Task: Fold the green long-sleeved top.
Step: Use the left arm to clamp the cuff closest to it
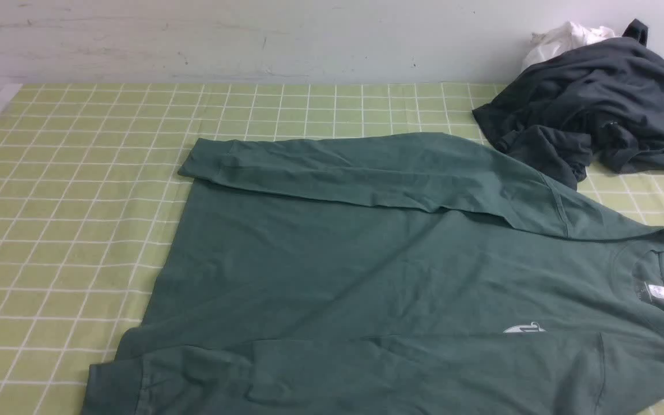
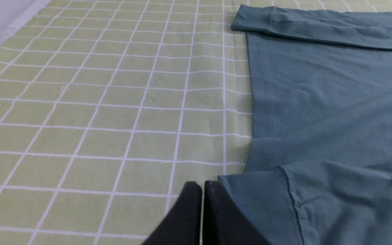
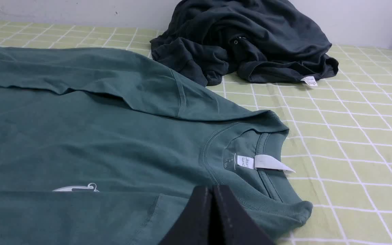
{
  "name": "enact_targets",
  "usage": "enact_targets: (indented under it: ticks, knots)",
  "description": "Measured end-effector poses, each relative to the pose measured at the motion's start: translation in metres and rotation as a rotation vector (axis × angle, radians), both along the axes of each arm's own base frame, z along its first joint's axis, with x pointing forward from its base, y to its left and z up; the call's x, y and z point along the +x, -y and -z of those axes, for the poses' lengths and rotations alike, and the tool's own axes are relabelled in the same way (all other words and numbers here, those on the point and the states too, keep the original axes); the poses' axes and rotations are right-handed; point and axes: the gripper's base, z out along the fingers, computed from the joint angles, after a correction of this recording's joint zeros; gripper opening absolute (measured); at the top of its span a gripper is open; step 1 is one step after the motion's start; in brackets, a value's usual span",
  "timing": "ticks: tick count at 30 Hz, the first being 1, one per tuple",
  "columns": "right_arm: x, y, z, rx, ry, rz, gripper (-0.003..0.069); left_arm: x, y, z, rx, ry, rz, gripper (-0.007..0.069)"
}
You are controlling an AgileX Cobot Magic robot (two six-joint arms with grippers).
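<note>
Green long-sleeved top [image 1: 366,259] lies under both sets of jaws, spread flat and front up on the green checked cloth [image 1: 67,230] that covers the desk. The left jaws are pressed fully together with nothing between them, their tips at the edge of the near sleeve's ribbed cuff [image 2: 260,204]; whether they touch the fabric cannot be told. The right jaws are likewise closed tight and empty, poised over the near shoulder just beside the collar [image 3: 267,143].

Out from the right jaws sit the white neck label [image 3: 250,162] and the small white chest print [image 3: 75,188], its lower part hidden by the near sleeve. Out from the left jaws runs the straight hem [image 2: 260,102].

The neck points to the robot's right and the hem to its left. Both sleeves are folded in along the body, the far sleeve [image 1: 366,167] lying across the far edge.

A dark grey garment [image 1: 597,109] is bunched just beside the far shoulder, with a white cloth [image 1: 562,37] behind it at the wall.
</note>
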Motion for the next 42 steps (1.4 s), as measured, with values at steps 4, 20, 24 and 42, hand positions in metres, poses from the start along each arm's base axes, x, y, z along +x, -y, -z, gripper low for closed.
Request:
enact_targets:
  ticks: [4, 20, 24, 42]
  knots:
    - [0.000, 0.000, 0.000, 0.000, 0.000, 0.000, -0.0010, 0.000, 0.000, 0.000, 0.000, 0.000, 0.000, -0.0003]
    - [0.000, 0.000, 0.000, 0.005, 0.000, 0.001, -0.0010, 0.000, 0.000, 0.000, 0.000, 0.000, 0.000, -0.0003]
    - [0.000, 0.000, 0.000, 0.005, 0.000, 0.001, -0.0010, 0.000, 0.000, 0.000, 0.000, 0.000, 0.000, -0.0003]
    - [0.001, 0.001, -0.004, -0.016, 0.057, 0.007, -0.0010, 0.004, -0.002, -0.016, 0.132, 0.183, 0.007, -0.0003]
